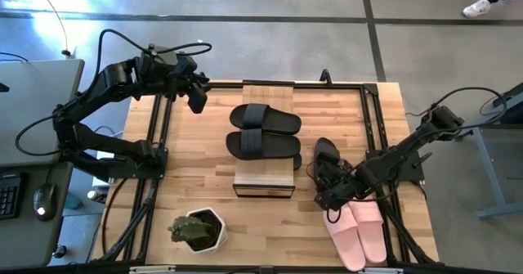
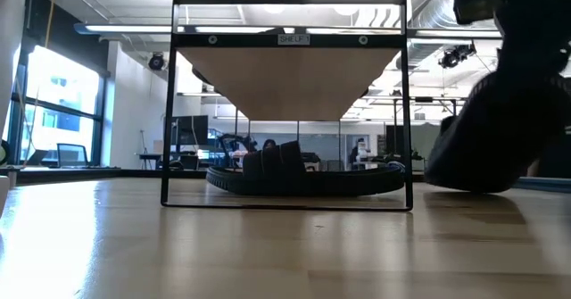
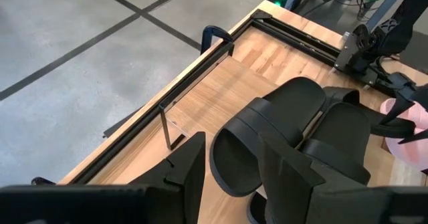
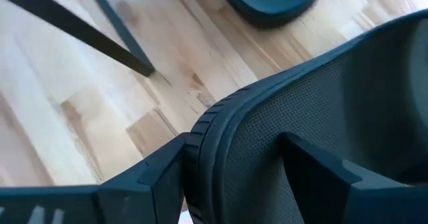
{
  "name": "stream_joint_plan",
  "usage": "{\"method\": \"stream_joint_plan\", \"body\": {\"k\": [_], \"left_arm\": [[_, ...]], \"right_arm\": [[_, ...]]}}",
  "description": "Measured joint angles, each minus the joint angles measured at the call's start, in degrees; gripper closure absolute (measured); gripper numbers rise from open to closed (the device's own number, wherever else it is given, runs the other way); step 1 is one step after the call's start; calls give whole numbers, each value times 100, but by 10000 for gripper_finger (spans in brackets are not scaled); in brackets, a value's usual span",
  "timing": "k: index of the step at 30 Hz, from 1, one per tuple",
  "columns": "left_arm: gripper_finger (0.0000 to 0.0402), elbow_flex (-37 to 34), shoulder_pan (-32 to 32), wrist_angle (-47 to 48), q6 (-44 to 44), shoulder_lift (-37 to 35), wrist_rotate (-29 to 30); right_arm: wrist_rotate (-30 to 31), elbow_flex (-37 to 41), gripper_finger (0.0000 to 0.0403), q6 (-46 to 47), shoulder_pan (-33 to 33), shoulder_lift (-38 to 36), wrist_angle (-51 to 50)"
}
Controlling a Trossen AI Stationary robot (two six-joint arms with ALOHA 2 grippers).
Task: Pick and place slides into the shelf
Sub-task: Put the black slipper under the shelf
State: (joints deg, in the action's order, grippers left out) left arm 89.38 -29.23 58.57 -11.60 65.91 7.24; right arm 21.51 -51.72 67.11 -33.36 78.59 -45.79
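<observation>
Plant (image 1: 196,230) sits clear of shelf (image 1: 264,180); pink slides (image 1: 358,235) beside right pincer (image 1: 327,194).

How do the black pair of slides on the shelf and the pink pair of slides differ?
The black pair of slides lies on top of the shelf, crosswise to its length; the pink pair of slides lies on the tabletop near the right gripper. Black is dark; pink is pale. Both pairs lie side by side, soles down.

Grey concrete floor (image 1: 245,0) with dark seams surrounds the table; bright windows (image 2: 53,103), ceiling lights and desks behind.
</observation>
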Motion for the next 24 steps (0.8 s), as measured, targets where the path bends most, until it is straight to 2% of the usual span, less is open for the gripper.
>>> {"method": "stream_joint_plan", "body": {"k": [4,21,24], "left_arm": [[279,0,0,-2,1,0,17],[279,0,0,3,86,0,27],[279,0,0,11,88,0,27]], "right_arm": [[86,-45,189,-283,-2,-4,-16],[-76,-28,189,-106,36,-4,-103],[95,-17,189,-135,66,-4,-273]]}}
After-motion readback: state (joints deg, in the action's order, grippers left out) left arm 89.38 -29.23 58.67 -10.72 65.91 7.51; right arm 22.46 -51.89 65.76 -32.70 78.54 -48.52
